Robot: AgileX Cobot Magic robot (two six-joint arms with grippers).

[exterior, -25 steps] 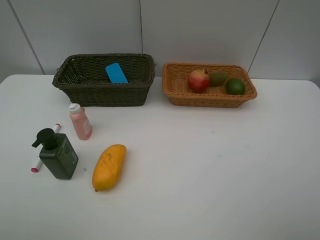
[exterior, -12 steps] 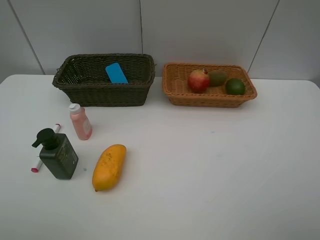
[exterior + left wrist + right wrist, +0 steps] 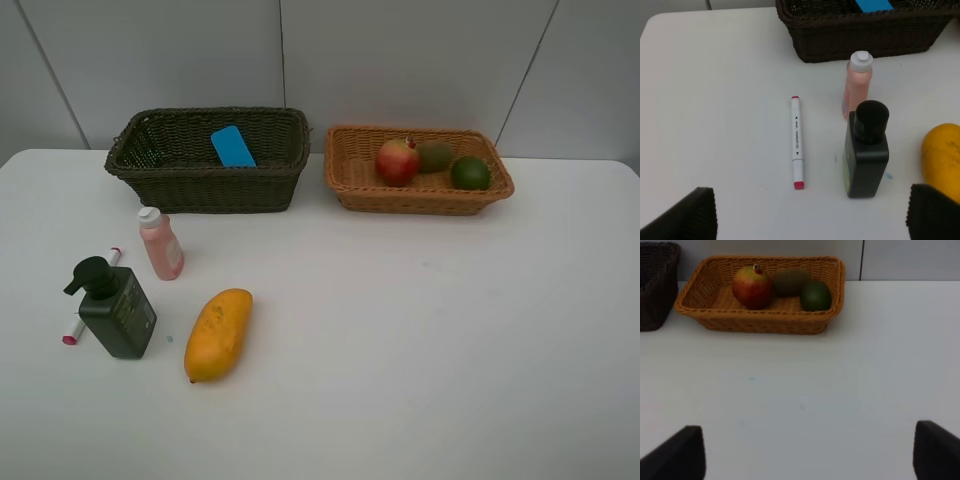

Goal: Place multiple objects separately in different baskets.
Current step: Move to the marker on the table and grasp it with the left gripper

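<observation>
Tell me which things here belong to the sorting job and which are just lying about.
Belong to the job: dark basket, tan basket, blue eraser, red-green mango, kiwi, lime, pink bottle, pump bottle, marker, yellow mango.
Just lying about: no stray item that I can see; only the table and the wall behind.

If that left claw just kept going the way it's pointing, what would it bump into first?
Probably the white-pink marker, lying on the table almost midway ahead of the open left gripper; the dark-green pump bottle stands just beside that line. Depth is unclear.
</observation>
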